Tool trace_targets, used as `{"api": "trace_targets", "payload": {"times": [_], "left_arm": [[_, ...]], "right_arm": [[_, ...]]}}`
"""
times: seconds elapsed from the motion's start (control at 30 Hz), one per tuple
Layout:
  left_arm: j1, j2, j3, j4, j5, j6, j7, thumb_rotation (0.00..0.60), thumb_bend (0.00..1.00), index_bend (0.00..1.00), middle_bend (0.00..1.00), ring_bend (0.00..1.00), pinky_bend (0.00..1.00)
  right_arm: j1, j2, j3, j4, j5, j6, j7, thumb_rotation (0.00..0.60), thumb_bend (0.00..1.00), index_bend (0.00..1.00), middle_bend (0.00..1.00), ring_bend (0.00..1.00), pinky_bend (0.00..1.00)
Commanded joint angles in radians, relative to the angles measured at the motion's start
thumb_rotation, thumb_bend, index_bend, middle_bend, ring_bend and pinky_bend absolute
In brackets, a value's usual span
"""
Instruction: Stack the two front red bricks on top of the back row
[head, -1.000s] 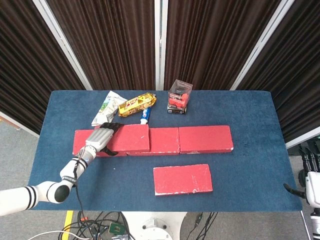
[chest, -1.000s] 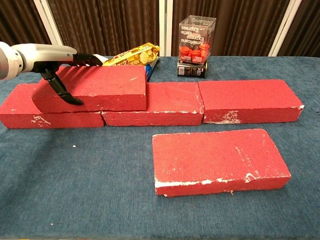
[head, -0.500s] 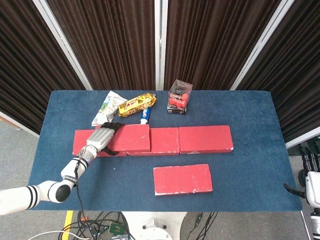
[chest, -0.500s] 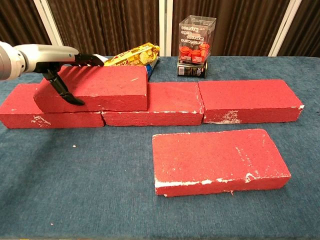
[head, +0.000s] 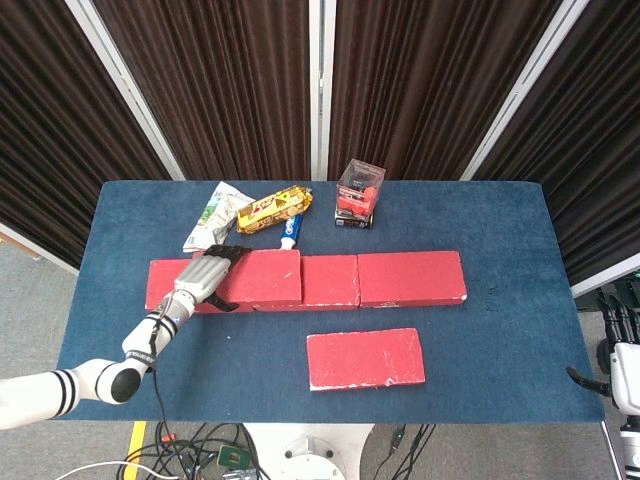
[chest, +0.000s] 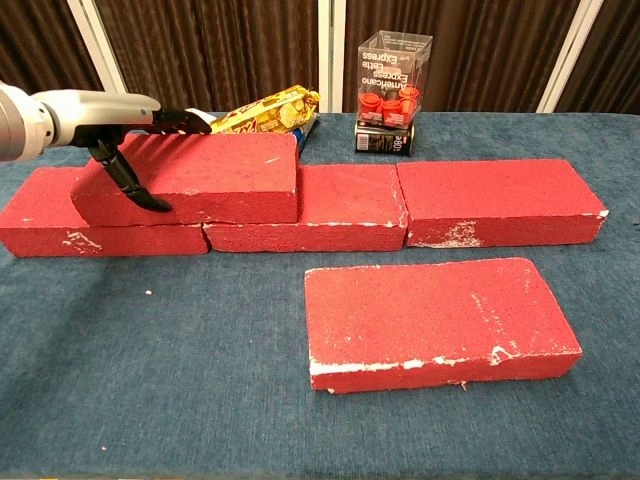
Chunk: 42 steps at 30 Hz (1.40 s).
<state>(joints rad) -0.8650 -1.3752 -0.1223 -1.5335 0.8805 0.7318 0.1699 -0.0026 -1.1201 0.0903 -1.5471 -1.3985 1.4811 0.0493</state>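
Two hands appear, only one of them at work. Left hand (chest: 120, 120), at the end of an arm reaching in from the lower left of the head view, grips the left end of the stacked brick (chest: 195, 180): its upper fingers (chest: 180, 122) lie flat along the brick's top rear edge, and a dark thumb drops down the front face, so the brick end sits clamped between them. Stacked brick rests on the back row, covering the joint between the left back brick (chest: 60, 225) and the middle back brick (chest: 340, 205); its left end looks slightly raised. Right back brick (chest: 500, 200) completes the row, touching the middle one. Front brick (chest: 435, 320) lies flat and alone on the blue bench (chest: 150, 380), well apart from the row and in front of its middle and right bricks. Right hand (head: 620, 350) hangs beside the bench's right edge in the head view, touching nothing; its fingers are spread wide open. Behind the row lie a yellow snack pack (head: 272, 208), a toothpaste tube (head: 290, 230), a white pouch (head: 210, 215) and a clear box of red items (chest: 393, 92).
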Motion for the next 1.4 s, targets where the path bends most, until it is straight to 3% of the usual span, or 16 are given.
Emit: {"api": "trace_targets", "payload": {"times": [0.03,1.4], "left_arm": [[0.001,-0.005,0.001,0.004,-0.003,0.002,-0.001,0.6,0.19,0.0,0.09,0.08,0.0],[0.002,-0.015,0.001,0.04,0.044,-0.022,-0.04,0.6,0.19,0.0,0.08,0.06,0.0]], "right_arm": [[0.0,0.0,0.0,0.0,0.0,0.001,0.0,0.6,0.0,0.0,0.0,0.0,0.0],[0.003,0.0,-0.003,-0.001,0.005,-0.011,-0.005,0.6,0.0,0.0,0.0,0.0,0.0]]}}
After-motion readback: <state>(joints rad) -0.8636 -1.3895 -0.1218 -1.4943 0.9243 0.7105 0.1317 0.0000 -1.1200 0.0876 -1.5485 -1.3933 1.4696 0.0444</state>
